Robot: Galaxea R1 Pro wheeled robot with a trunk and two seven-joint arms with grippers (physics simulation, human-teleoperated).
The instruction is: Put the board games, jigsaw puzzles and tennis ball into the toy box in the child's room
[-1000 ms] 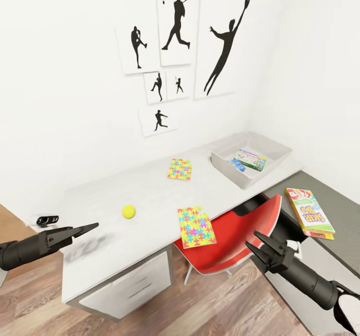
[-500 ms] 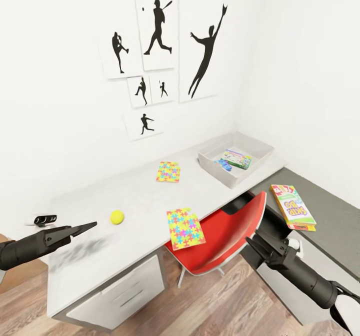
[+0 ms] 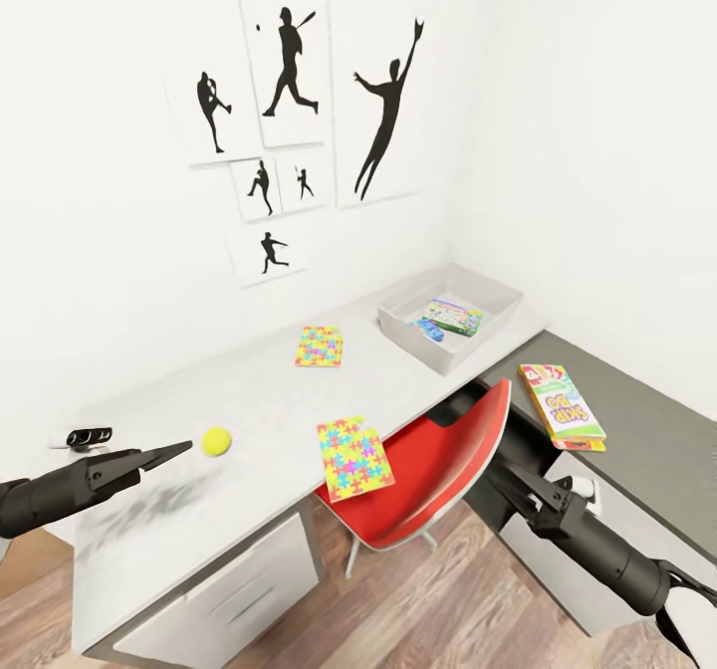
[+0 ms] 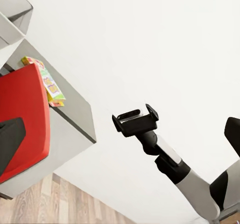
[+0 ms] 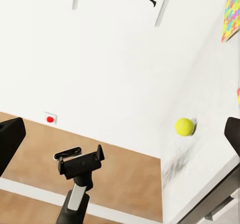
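The tennis ball (image 3: 216, 440) lies on the table (image 3: 249, 400), just past my open left gripper (image 3: 184, 447), which hovers over the near left end with nothing in it. One jigsaw puzzle (image 3: 354, 458) overhangs the front edge; the other (image 3: 320, 346) lies further back. The toy box (image 3: 398, 309) stands at the table's far right end and holds a pale board game (image 3: 455, 316) and a small blue one (image 3: 430, 330). A SKIP-BO box (image 3: 561, 405) rests on a dark grey surface at the right. My right gripper (image 3: 503, 482) hangs open and empty beside the chair.
A red chair (image 3: 428, 470) is tucked at the table's front, between both arms. A small black device (image 3: 88, 437) sits on my left arm. Drawers (image 3: 229, 589) are under the table. Silhouette pictures (image 3: 289, 72) hang on the white wall. Wood floor lies below.
The whole picture has slid left and slightly down, so the camera has moved. Both arms keep the same pose and the toys lie where they were.
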